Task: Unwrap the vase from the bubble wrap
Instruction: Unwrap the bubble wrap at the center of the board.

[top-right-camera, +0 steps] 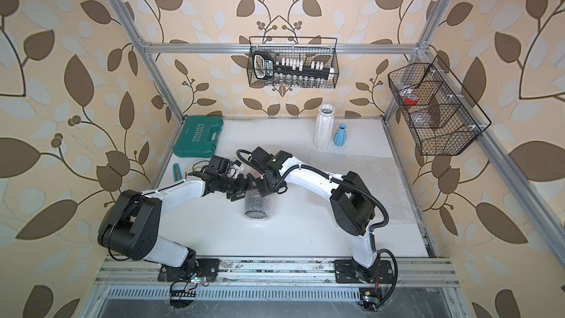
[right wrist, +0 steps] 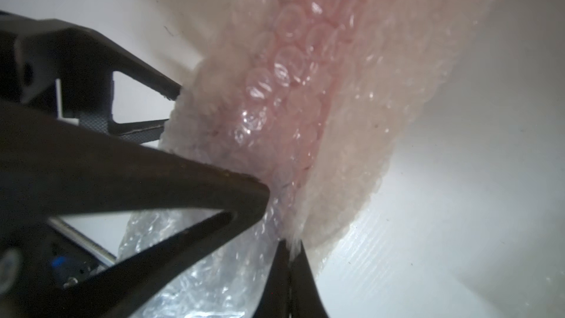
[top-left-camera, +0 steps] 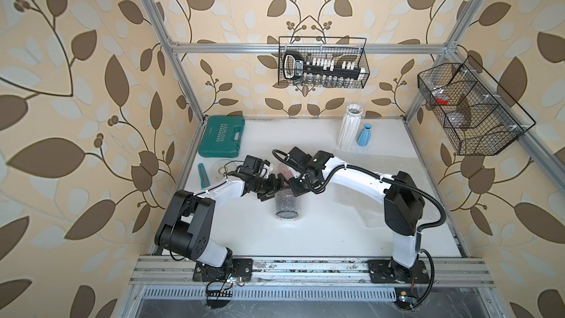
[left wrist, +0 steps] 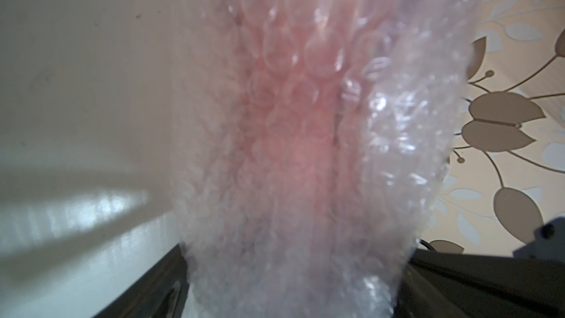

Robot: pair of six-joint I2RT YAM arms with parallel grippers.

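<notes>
Here, white tabletop (top-left-camera: 244, 234), bubble wrap (top-left-camera: 287, 206) mid-surface, aluminium frame (top-left-camera: 229, 48), leaf-patterned wallpaper (top-left-camera: 61, 87)

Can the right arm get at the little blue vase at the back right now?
Probably not yet: the right gripper is shut on an edge of the bubble wrap. If it let go, the blue vase looks reachable, with nothing standing between them.

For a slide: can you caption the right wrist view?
Right gripper pinches the edge of the bubble wrap, with a pink vase showing through.
</notes>
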